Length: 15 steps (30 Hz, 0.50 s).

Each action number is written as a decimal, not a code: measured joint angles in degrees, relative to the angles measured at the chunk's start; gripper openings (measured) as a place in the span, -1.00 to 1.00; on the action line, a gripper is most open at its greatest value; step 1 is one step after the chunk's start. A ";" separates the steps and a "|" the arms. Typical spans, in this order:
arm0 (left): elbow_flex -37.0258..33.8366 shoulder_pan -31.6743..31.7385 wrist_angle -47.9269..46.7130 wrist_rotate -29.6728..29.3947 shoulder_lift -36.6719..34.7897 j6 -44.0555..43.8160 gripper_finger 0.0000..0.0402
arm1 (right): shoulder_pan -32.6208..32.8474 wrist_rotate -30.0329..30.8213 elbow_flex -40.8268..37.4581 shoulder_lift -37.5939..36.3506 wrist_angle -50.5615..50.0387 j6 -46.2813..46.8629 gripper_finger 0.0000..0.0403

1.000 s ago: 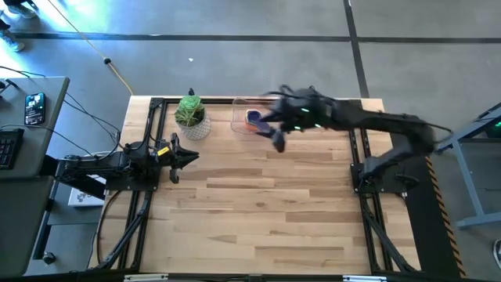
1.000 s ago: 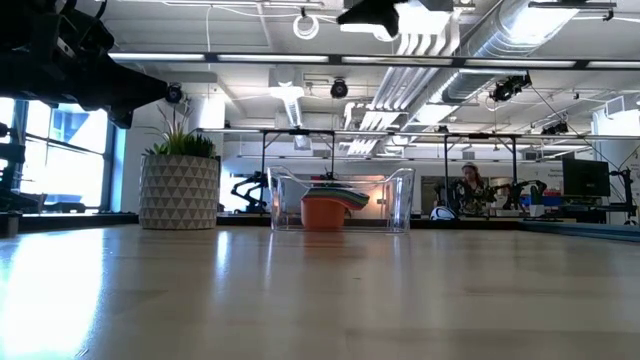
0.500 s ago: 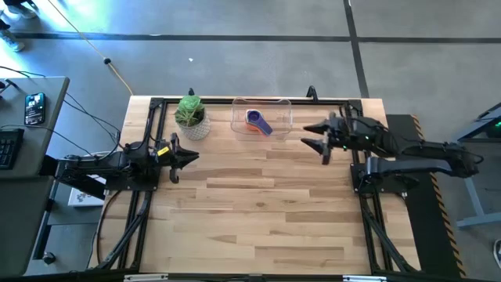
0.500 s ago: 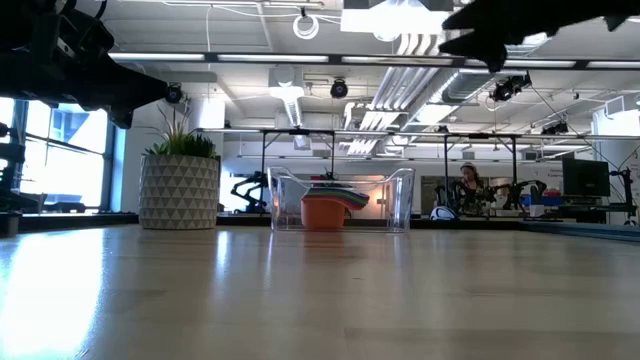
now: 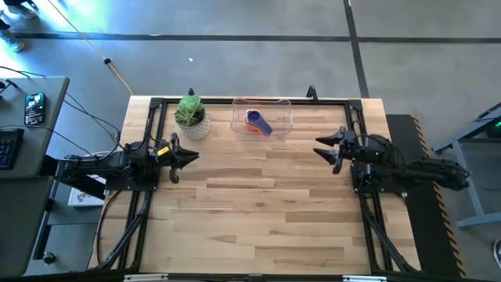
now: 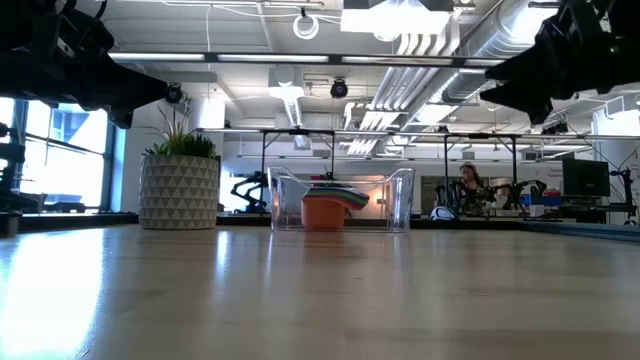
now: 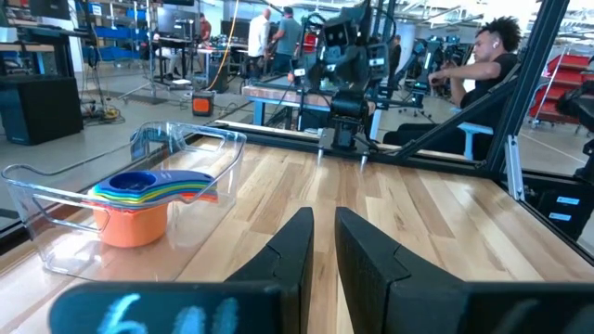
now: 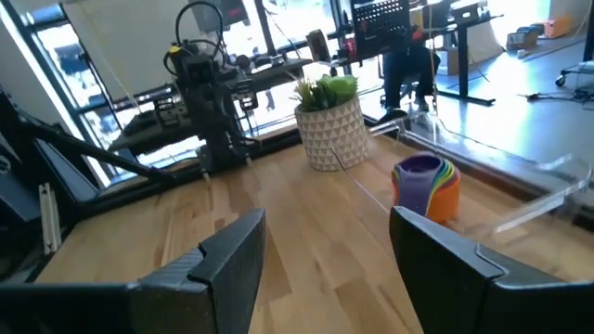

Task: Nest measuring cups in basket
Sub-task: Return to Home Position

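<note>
Sitting inside the clear rectangular plastic basket (image 5: 280, 103), the nested stack of small coloured plastic measuring cups (image 5: 256, 120) is resting as one pile, with an orange cup showing on the outside and a dark blue one on top, and the flat handles are fanning out in rainbow layers toward one side. The basket is standing upright at the far edge of the light wooden table (image 5: 258, 211), near a whitish patterned pot with a green plant (image 5: 192, 118), which is standing on the left arm's side of it without touching it. The left gripper (image 5: 194, 157) is held level high over its own side of the table, well apart from the basket, and its two dark fingers are lying almost together with only a thin slit between them. The right gripper (image 5: 322, 149) is hovering over the opposite side, also well clear of the basket, and its fingers are standing wide apart with nothing between them. Both grippers are pointing inward, facing each other across the boards.
</note>
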 joint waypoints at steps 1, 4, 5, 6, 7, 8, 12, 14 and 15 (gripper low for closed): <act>0.00 0.01 0.00 0.00 0.00 -0.01 -0.82 | 0.00 0.04 -1.23 -1.54 0.02 0.52 0.10; 0.00 0.01 0.00 0.00 0.00 0.00 -0.82 | 0.00 0.09 -4.56 -5.89 0.00 2.63 0.10; 0.00 0.00 0.00 0.00 0.00 -0.02 -0.82 | -0.02 0.09 -5.51 -7.23 -0.04 2.93 0.10; 0.00 0.00 0.00 0.00 0.00 0.00 -0.82 | 0.00 0.05 -6.33 -8.37 -0.10 3.04 0.10; 0.00 -0.01 0.00 0.00 0.00 -0.02 -0.82 | 0.06 -0.07 -6.99 -9.43 -0.28 3.02 0.10; 0.00 0.00 0.00 -0.01 0.00 -0.02 -0.82 | 0.10 -0.11 -7.62 -10.41 -0.71 2.95 0.10; 0.00 0.00 0.02 -0.01 0.00 0.00 -0.82 | 0.09 -1.94 -8.31 -11.78 -1.63 2.09 0.10; 0.00 -0.01 0.00 0.00 0.00 0.00 -0.82 | 0.11 -2.67 -8.31 -11.82 -1.77 0.99 0.10; 0.00 -0.01 0.00 -0.02 0.00 0.00 -0.82 | 0.09 -3.08 -8.31 -11.80 -1.81 0.23 0.10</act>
